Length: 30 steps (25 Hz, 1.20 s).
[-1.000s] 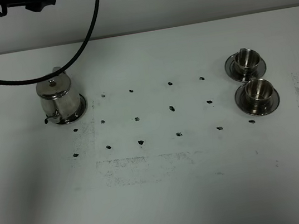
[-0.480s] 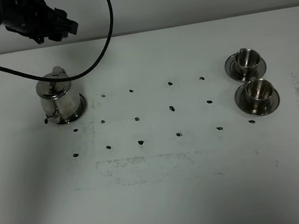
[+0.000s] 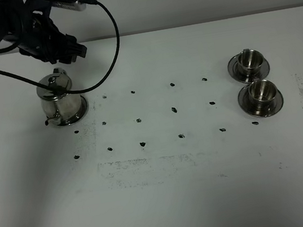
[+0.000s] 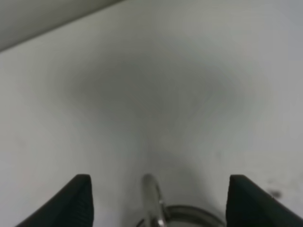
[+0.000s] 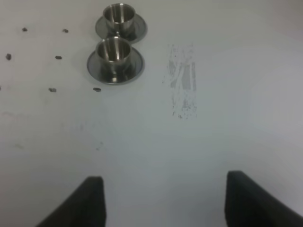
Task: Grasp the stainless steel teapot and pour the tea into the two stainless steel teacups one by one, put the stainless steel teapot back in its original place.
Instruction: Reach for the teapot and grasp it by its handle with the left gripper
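Left gripper (image 3: 68,50) is hovering just behind and above the stainless steel teapot (image 3: 58,101), not touching it. In the left wrist view its two dark fingers (image 4: 78,203) are standing wide apart and gripping nothing. The pot's loop handle (image 4: 151,201) is rising in the gap between them, blurred and clear of both.

The teapot is sitting at the table's left, on a round steel disc (image 3: 84,107) whose rim is showing around its base. Body squat and mirror-bright, with a domed lid and small knob. A thin spout (image 3: 48,118) is sitting low on the front-left side. A black cable (image 3: 113,45) is looping from the arm across the pot's lid.

Right gripper (image 5: 163,198) is hanging over bare table, fingers spread, holding nothing. It is looking across at both cups, well apart from it.

The far teacup (image 3: 250,60) and near teacup (image 3: 262,90) are sitting at the table's right, one behind the other. Each is upright on its own round saucer, and the saucers are almost touching. Both cups are small and polished, and I cannot tell what is inside.

The table (image 3: 170,202) is matte white. Small black marks (image 3: 175,110) are dotting it in a rough grid between pot and cups. Grey scuffed patches are showing near the front of the grid and right of the cups.
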### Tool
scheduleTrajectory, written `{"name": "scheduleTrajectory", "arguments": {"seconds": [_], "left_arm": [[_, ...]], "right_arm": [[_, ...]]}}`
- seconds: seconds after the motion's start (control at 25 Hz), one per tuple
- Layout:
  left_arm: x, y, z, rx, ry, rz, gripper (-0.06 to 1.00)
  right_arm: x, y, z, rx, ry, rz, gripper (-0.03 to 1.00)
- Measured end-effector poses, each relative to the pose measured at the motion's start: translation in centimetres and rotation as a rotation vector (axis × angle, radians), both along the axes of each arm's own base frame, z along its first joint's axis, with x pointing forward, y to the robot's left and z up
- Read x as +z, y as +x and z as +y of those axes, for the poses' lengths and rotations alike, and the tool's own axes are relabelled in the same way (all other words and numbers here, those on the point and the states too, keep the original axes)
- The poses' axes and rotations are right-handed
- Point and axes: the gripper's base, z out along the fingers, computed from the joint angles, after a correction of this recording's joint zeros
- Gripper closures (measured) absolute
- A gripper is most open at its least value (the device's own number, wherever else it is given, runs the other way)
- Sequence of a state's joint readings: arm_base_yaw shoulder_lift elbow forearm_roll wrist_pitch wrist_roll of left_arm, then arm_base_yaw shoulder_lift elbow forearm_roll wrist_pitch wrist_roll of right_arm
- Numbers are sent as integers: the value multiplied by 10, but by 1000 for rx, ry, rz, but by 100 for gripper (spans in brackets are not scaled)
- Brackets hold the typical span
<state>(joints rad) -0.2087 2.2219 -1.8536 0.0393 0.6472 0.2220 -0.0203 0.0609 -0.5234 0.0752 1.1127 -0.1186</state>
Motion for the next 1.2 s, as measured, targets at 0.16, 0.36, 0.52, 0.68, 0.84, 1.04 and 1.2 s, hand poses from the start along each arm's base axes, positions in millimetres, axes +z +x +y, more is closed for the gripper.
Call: {"name": "scheduleTrajectory", "arguments": {"seconds": [0.16,0.36,0.52,0.68,0.84,1.04,1.2], "left_arm": [[-10,2,5,12,5,21,37],[-13,3,13,28,9,43,37],[-13,4,21,44,9,43,37],[-13,5,30,53,14,44,37],[-13,6,34,51,37,40,37],[-12,7,40,43,68,36,37],[-12,5,45,14,113,56,37]], "right_arm": [[0,0,0,0,0,1,44],[0,0,0,0,0,1,44],[0,0,0,0,0,1,44],[0,0,0,0,0,1,44],[0,0,0,0,0,1,44],[0,0,0,0,0,1,44],[0,0,0,0,0,1,44]]}}
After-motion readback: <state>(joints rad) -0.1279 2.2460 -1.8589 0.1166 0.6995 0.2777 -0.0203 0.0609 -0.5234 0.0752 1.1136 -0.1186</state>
